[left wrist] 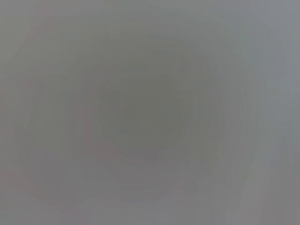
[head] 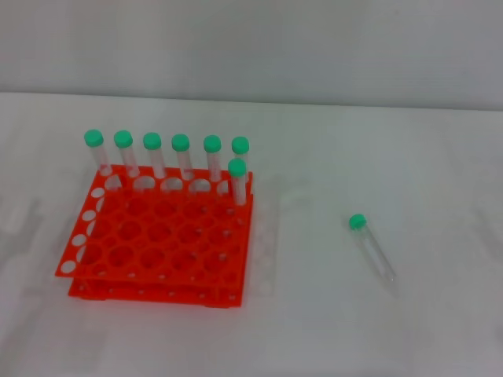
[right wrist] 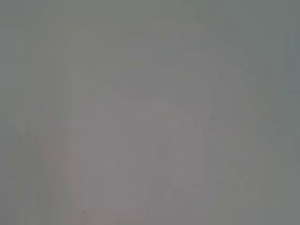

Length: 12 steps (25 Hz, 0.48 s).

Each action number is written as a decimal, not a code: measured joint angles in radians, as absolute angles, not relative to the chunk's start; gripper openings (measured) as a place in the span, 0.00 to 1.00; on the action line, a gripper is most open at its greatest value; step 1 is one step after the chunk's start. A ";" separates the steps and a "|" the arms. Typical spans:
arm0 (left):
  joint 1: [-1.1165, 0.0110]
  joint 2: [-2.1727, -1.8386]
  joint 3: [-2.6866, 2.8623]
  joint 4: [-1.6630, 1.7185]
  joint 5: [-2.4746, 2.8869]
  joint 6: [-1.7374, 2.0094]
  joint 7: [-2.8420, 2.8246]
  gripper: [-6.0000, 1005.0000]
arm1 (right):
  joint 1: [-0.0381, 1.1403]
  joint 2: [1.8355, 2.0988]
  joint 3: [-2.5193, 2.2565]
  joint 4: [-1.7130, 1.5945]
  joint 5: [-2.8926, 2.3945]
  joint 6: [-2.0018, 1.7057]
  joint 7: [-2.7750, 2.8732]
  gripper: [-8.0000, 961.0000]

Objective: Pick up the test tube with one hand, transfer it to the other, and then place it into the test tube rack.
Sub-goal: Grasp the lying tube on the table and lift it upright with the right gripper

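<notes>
The test tube [head: 371,247] lies flat on the white counter [head: 314,330], well apart from the test tube rack [head: 157,243]. A pale wall [head: 251,39] stands behind. Neither hand shows, so their state cannot be told.

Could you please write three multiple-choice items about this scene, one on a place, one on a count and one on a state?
1. Where is the loose test tube relative to the test tube rack?
A. On the table to the robot's right of it
B. Standing in it
C. On top of it

2. How many green-capped tubes stand in the rack?
A. Four
B. Seven
C. Ten

3. How does the loose test tube sit?
A. Upright
B. Held in a gripper
C. Lying flat on the table

Answers:
1. A: it lies apart from the rack, on the robot's right.
2. B: six along the back row, one just in front.
3. C: it rests lengthwise, and no gripper is in view.
</notes>
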State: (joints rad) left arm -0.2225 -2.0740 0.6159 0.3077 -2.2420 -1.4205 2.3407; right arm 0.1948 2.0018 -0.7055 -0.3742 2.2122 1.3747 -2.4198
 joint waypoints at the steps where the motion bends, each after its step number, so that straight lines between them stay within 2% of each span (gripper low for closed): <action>1: -0.222 -2.074 0.616 0.308 -2.242 -1.421 2.340 0.71 | 0.195 2.002 -0.706 -0.374 2.212 1.375 -2.417 0.79; 12: -0.228 -2.074 0.617 0.313 -2.242 -1.424 2.325 0.71 | 0.186 2.000 -0.714 -0.374 2.210 1.383 -2.414 0.79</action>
State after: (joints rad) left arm -0.2280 -2.0739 0.6167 0.3129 -2.2416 -1.4236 2.3250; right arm 0.1861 1.9997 -0.7135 -0.3744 2.2103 1.3835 -2.4141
